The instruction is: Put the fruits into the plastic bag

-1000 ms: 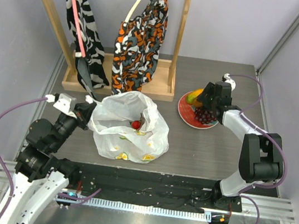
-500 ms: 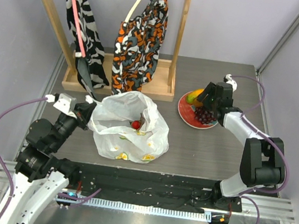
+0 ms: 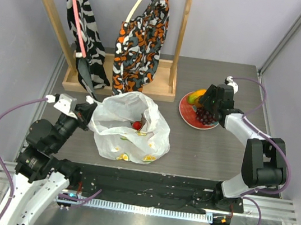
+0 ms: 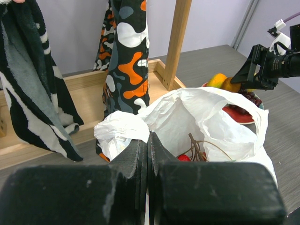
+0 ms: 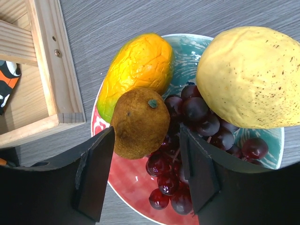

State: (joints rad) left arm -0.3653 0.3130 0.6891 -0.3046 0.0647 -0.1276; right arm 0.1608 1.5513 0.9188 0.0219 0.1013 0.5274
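The white plastic bag (image 3: 131, 129) stands open on the table, with the red berries (image 3: 136, 125) inside; it also shows in the left wrist view (image 4: 201, 117). My left gripper (image 3: 90, 109) (image 4: 148, 138) is shut on the bag's left rim. A red plate (image 5: 126, 180) holds the mango (image 5: 136, 65), the lemon (image 5: 248, 77), the dark grape bunch (image 5: 187, 154) and a brown fruit (image 5: 140, 123). My right gripper (image 5: 149, 171) (image 3: 209, 101) is open just above the plate, its jaws either side of the brown fruit and the grapes.
A wooden rack (image 3: 115, 84) stands at the back left, with a zebra-striped cloth (image 3: 86, 29) and an orange-black cloth (image 3: 142, 37) hanging on it. The plate (image 3: 186, 118) lies right of the bag, near the rack's base.
My right gripper has shifted slightly over the plate. The left gripper and the bag have not moved.
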